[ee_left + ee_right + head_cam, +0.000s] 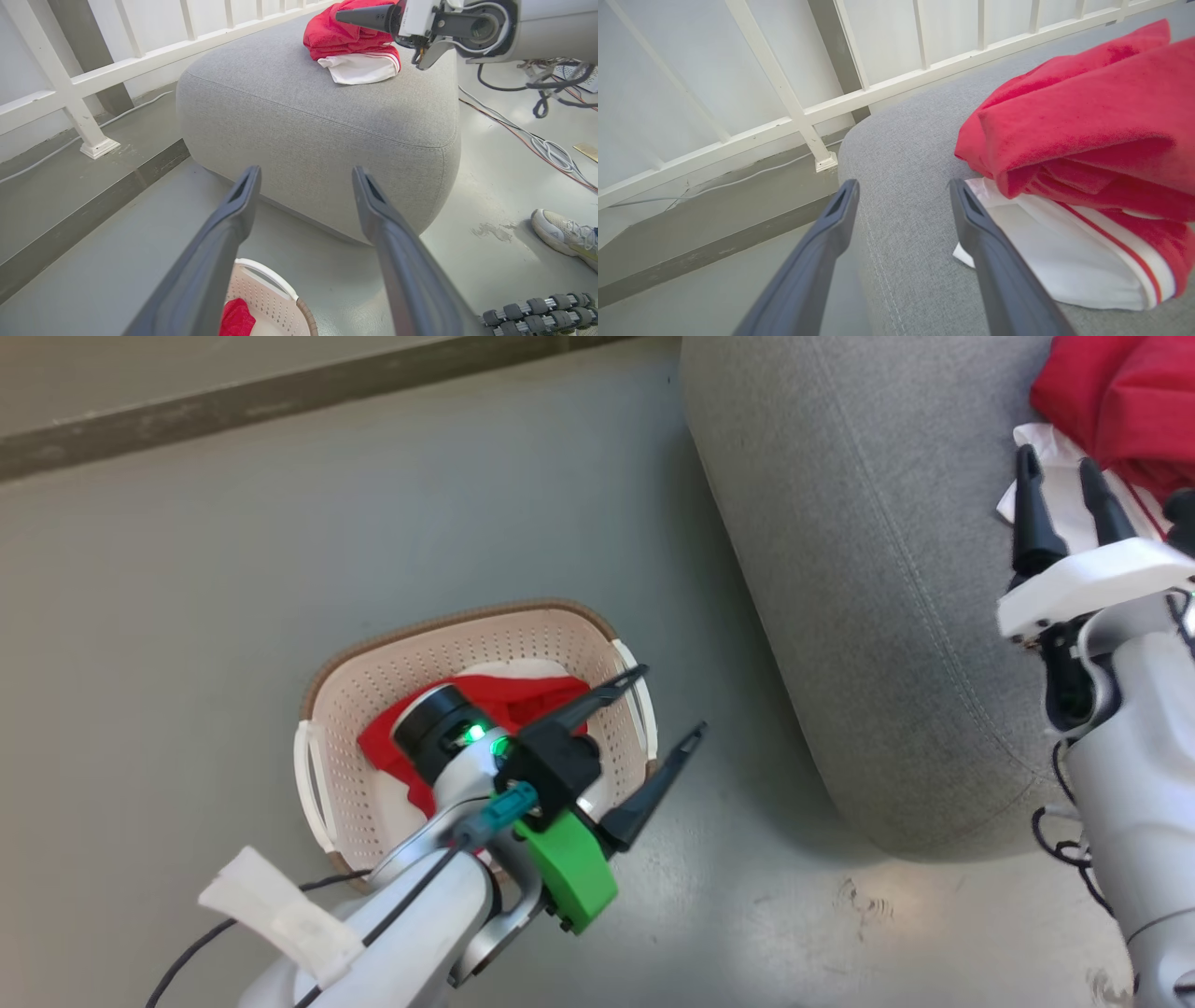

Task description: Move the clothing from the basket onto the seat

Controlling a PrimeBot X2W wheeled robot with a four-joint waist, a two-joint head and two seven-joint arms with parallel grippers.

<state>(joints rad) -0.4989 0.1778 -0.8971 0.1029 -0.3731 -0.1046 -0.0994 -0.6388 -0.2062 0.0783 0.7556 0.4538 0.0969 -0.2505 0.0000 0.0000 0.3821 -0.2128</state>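
Beneath the left hand (670, 707), on the grey floor (233, 569), sits the basket (373, 709), with a red garment (527, 695) lying crumpled in its bottom. That hand hangs above the basket, its two dark fingers spread wide with nothing between them. The fingers point out over the basket's seat-side handle (651, 728), so the garment lies behind the fingertips and below the wrist (434, 723), which hides part of it. As I judge it, the coming move turns on this: the hand must tip its fingers back and down to reach the cloth. The garment stretches roughly from one handle toward the other, along the basket's longer side; it is too bunched to say which end points where.

Further right, ahead of the left fingertips, stands the seat (840, 569). Over its top is the right hand (1057, 460), also wide open and empty. Just beyond its fingers, to their right, rests folded clothing (1111, 392), red above a white panel; whether the nearer finger touches the white edge I cannot tell. The left hand is far nearer the garment in the basket.
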